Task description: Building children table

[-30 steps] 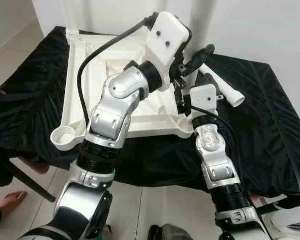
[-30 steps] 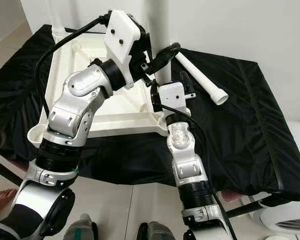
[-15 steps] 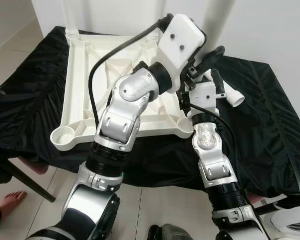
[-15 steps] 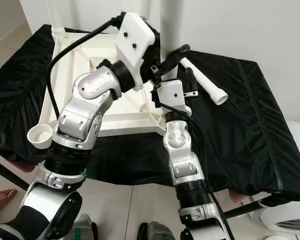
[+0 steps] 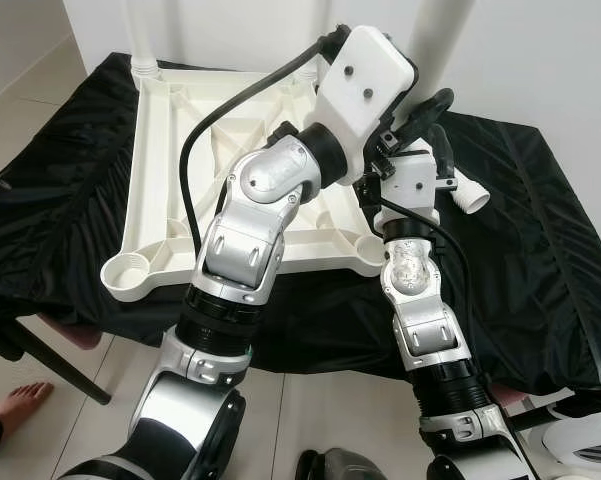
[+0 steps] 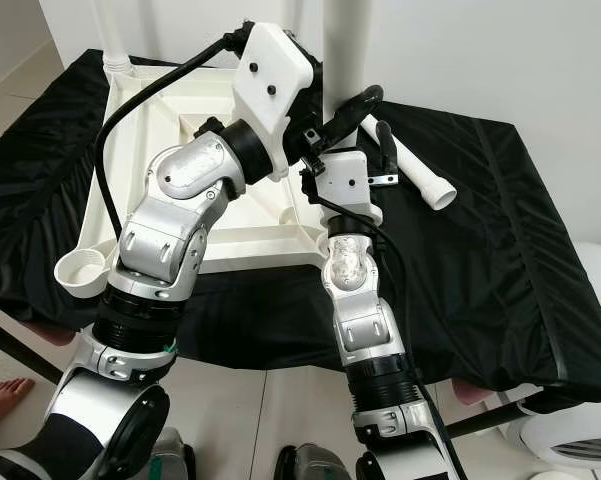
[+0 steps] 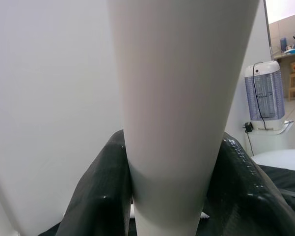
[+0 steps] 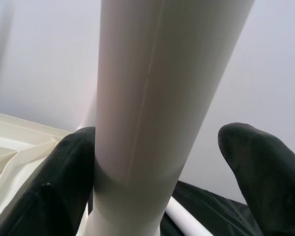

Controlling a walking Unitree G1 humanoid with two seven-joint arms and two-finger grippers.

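Note:
The white children's table top [image 5: 180,150] lies upside down on a black cloth. A white leg [image 6: 345,40] stands upright in its near right corner socket. My left gripper [image 6: 352,102] reaches across and is shut on this leg, with both black fingers [image 7: 95,196] pressed against its sides. Just below it, my right gripper [image 5: 432,145] is open around the same leg [image 8: 147,98]; one finger [image 8: 68,172] touches it and the other stands apart. Another leg [image 5: 140,35] stands in the far left corner. A loose leg [image 6: 425,180] lies on the cloth to the right.
The near left corner socket [image 5: 128,268] holds no leg. The black cloth [image 5: 540,250] hangs over the surface's front edge. A person's bare foot [image 5: 15,405] rests on the tiled floor at lower left. A white appliance [image 5: 590,440] sits at lower right.
My left arm has moved slightly right and its gripper is still on the upright leg. The right gripper has risen along the leg, towards the left one.

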